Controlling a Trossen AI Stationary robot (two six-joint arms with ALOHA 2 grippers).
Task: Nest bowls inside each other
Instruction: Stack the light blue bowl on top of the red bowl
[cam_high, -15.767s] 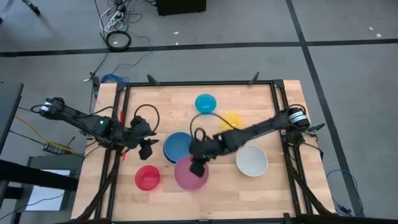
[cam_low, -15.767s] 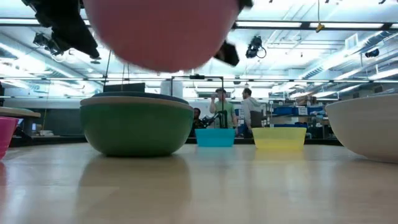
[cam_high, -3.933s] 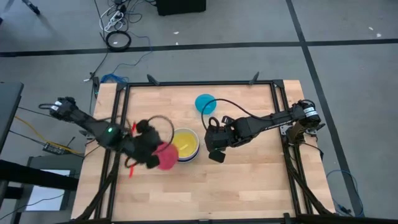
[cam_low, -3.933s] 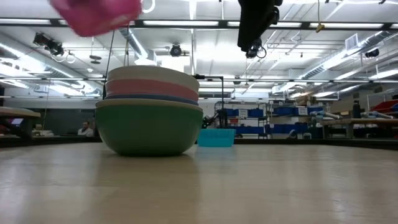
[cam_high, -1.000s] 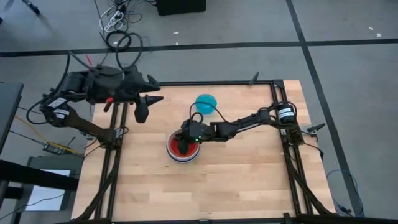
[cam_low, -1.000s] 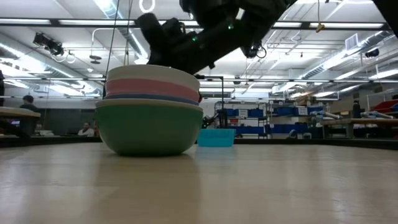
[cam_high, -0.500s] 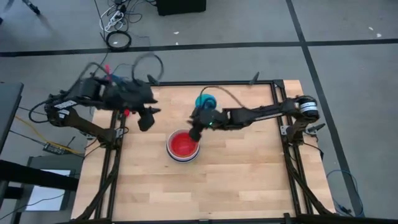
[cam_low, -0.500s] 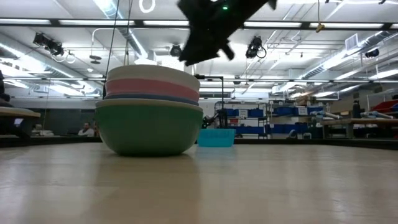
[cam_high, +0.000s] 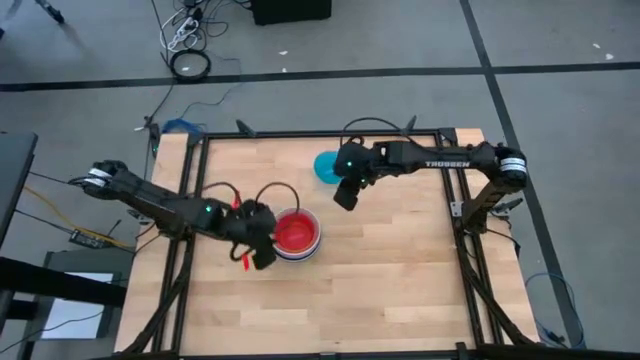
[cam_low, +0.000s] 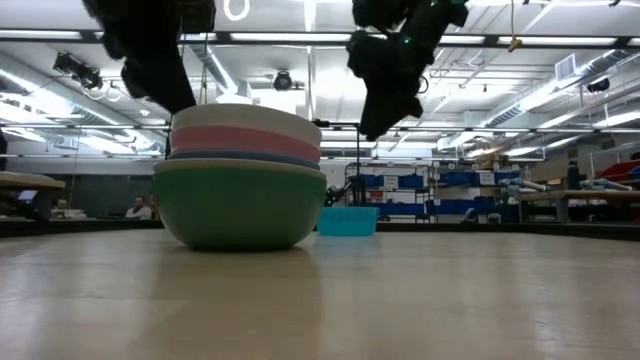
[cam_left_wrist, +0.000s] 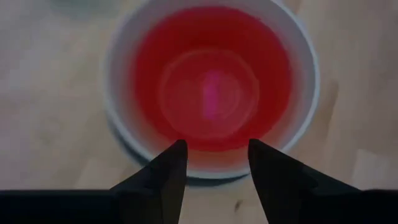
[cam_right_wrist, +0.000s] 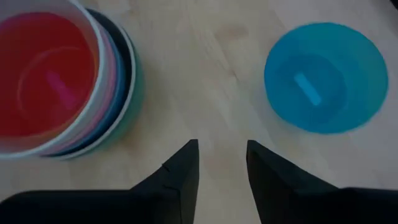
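- Your left gripper (cam_high: 262, 255) hangs just beside the stack of round plastic bowls (cam_high: 296, 235), with its fingers spread apart and nothing in them.
- The stack sits near the middle of the wooden table (cam_high: 390, 290). The small red plastic bowl (cam_left_wrist: 211, 93) is on top, inside the white one.
- Your right gripper (cam_high: 345, 196) floats between the stack and the small round cyan plastic bowl (cam_high: 327, 166). Its fingers are a little apart and hold nothing.

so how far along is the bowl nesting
Nearly done: the stack near the table's middle is built, green bowl at the bottom, red bowl showing on top. Nothing is held; the left gripper hovers open over the stack, the right gripper hangs open between both. Left: the cyan bowl, alone on the table.
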